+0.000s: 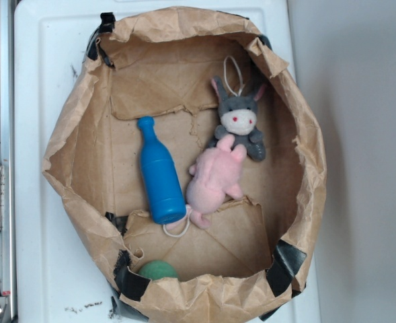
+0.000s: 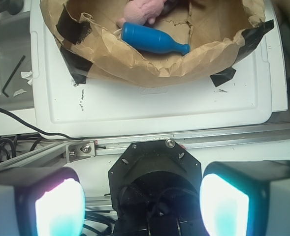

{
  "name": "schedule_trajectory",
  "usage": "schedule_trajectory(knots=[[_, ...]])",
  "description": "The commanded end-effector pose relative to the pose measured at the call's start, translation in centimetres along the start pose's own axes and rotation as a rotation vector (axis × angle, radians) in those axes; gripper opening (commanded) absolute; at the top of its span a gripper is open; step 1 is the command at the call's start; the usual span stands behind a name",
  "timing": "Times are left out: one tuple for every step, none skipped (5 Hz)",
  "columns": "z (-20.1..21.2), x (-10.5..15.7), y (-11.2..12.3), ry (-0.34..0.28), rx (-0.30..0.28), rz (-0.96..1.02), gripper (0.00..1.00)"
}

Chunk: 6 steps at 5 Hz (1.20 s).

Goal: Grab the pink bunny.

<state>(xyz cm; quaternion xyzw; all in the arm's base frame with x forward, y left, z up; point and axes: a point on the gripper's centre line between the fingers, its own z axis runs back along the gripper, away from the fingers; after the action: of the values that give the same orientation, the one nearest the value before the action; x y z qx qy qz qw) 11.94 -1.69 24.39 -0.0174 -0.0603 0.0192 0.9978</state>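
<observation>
Green ball (image 1: 159, 270): lower left of the exterior view, tucked under the paper bag's near rim, well apart from the target.
Blue bottle (image 1: 159, 173): left of centre, lying on the bag floor, its base just beside the bunny's lower end.
Pink bunny (image 1: 215, 176): centre of the exterior view, lying on the brown paper, its white loop cord (image 1: 178, 227) trailing under the bottle's base; in the wrist view only a pink patch shows at the top edge.
Grey plush (image 1: 239, 120): upper right of centre, touching the bunny's upper end.
Tool (image 2: 142, 204): pads spread wide apart, holding nothing, outside the bag over the white desk (image 2: 149, 105) edge.
Risk: the bottle or the grey plush may be pinched along with the bunny, since both crowd it; the cord could drag the bottle.
Risk: the raised bag wall (image 1: 304, 168) may catch the tool on the way in.
Open room: bare paper lies right of and below the bunny; that side looks freest.
</observation>
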Motion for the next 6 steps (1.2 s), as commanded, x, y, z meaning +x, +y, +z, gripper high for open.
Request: schedule_trajectory(knots=[[0.0,0.0,0.0,0.000,0.000,0.000,1.00],[-1.2,3.5,-0.4,0.040,-0.164,-0.086,1.00],[-2.0,7.5,-1.1,-0.095,-0.124,-0.037,1.00],[-2.8,10.4,-0.5,-0.202,-0.129,0.065,1.00],[-5.2,13.9,-0.4,-0.252,-0.121,0.183,1.00],[-5.2,13.9,-0.4,-0.252,-0.121,0.183,1.00]])
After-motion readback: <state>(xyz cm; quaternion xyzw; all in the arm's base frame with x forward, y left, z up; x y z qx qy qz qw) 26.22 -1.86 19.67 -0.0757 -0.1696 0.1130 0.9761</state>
